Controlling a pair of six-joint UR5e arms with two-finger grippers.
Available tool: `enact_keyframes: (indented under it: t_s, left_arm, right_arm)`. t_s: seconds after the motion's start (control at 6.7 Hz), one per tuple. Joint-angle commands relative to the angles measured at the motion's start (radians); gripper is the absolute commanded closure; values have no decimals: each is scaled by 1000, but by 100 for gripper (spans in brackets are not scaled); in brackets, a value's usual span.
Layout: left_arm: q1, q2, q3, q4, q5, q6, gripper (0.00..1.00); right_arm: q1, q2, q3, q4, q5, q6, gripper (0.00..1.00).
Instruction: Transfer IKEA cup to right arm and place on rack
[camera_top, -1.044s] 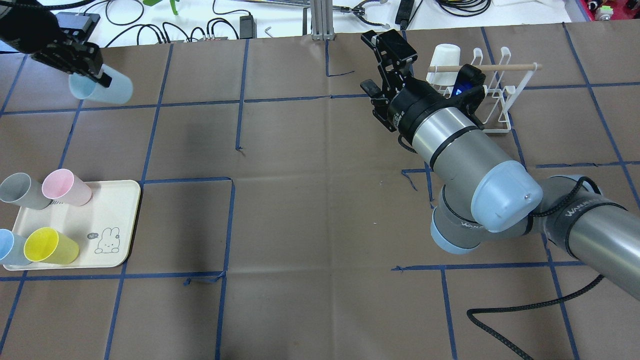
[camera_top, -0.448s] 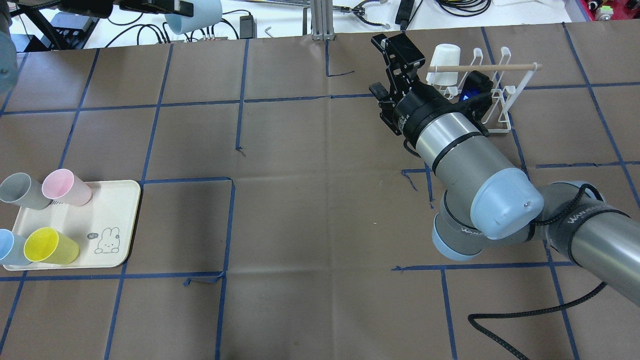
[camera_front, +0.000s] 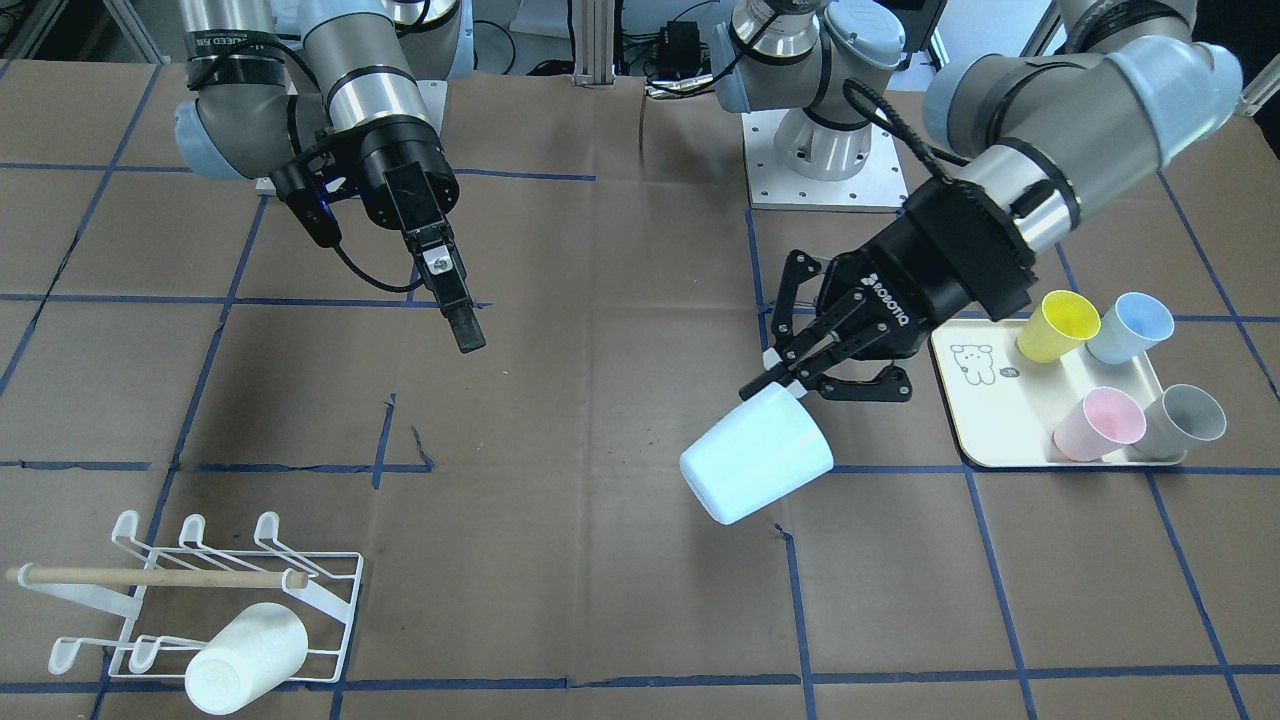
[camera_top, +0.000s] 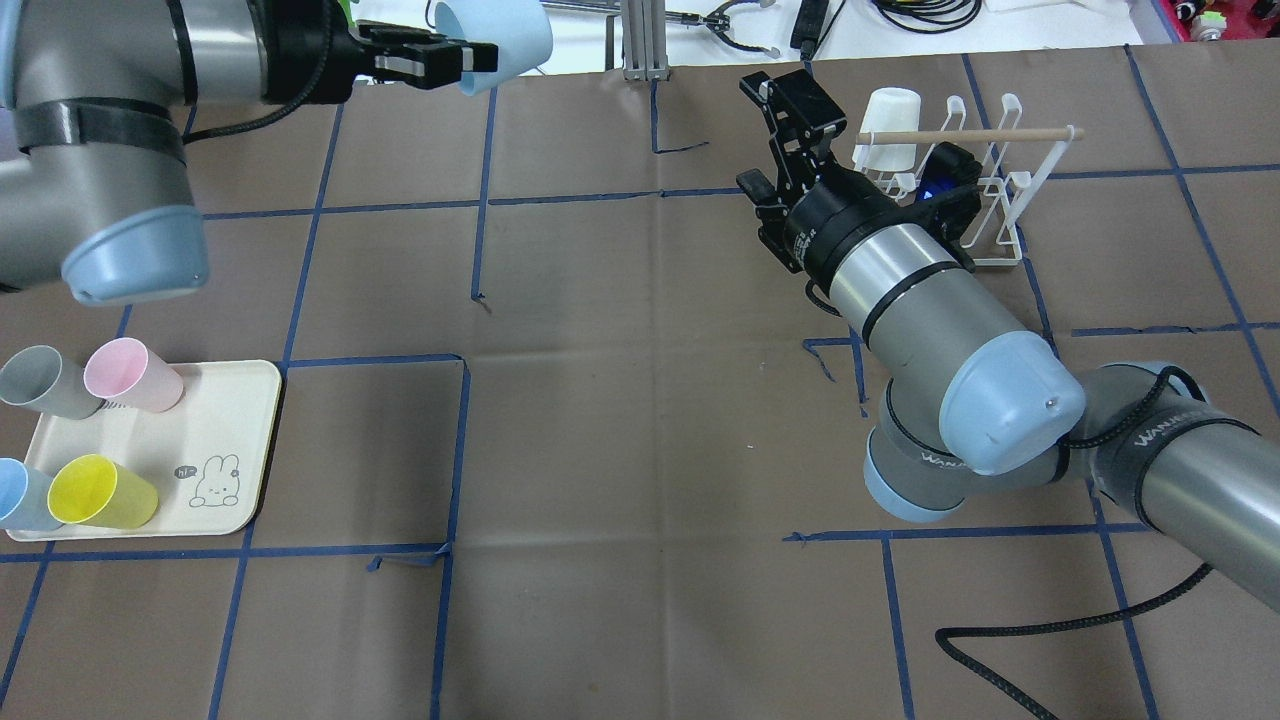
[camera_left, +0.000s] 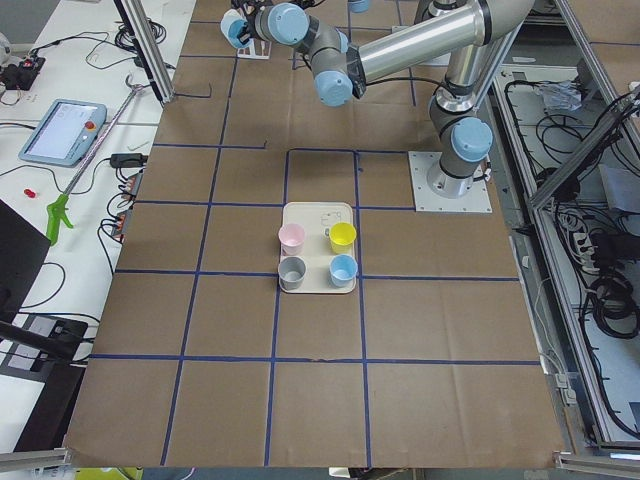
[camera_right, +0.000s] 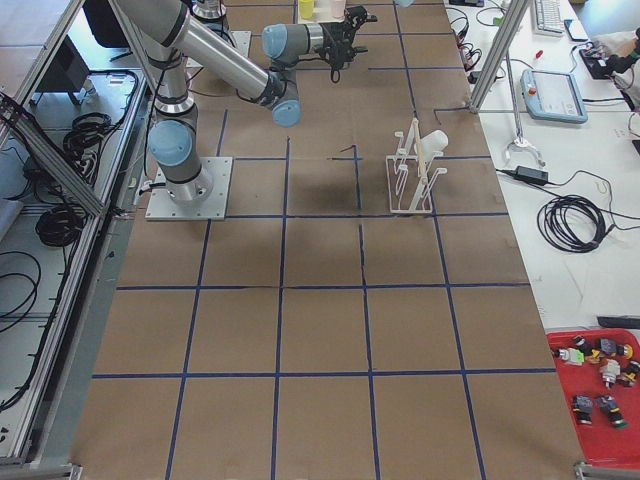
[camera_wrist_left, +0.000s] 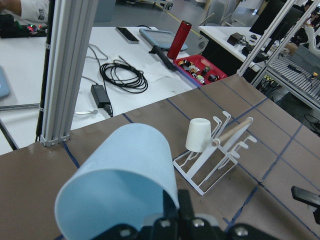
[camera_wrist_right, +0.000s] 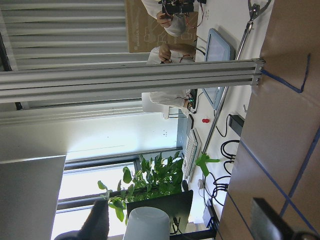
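Two robot arms are working over a brown paper-covered counter (camera_top: 620, 400) gridded with blue tape. In the overhead view, the left end effector (camera_top: 468, 60) is clenching the rim of a pale blue IKEA cup (camera_top: 505, 38). It is carrying the cup on its side, clear of the counter, along the top edge of the frame. Over the last second it has been swinging in from the far upper left toward top centre. The right end effector (camera_top: 765, 135), right of centre, is waiting with fingers spread and nothing between them, having barely shifted. The two are still well apart, so the handover is nearing but not yet happening. The white wire rack (camera_top: 1000, 133), upper right just beyond the right end effector, is already carrying one white cup (camera_top: 890, 125). A cream tray (camera_top: 235, 400) with four other cups is sitting at lower left.
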Motion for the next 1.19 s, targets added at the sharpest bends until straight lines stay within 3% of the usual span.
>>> enact_keyframes:
  t_s: [0.0,0.3,0.75,1.04]
  left_arm:
    - [-47,-17,-145,323,-3,-56,100]
    - [-76,-17,-225,546,-24,-223,98]
    - [-107,6,-270,570,-20,-260,97]
    - [-108,7,-272,571,-21,-262,97]
  right_arm:
    - [4,-2,-7,75,3,12,0]
    - [35,0,-9,101,0,126,0]
    - [76,11,-70,202,1,128,1]
    - [87,33,-99,205,-3,129,1]
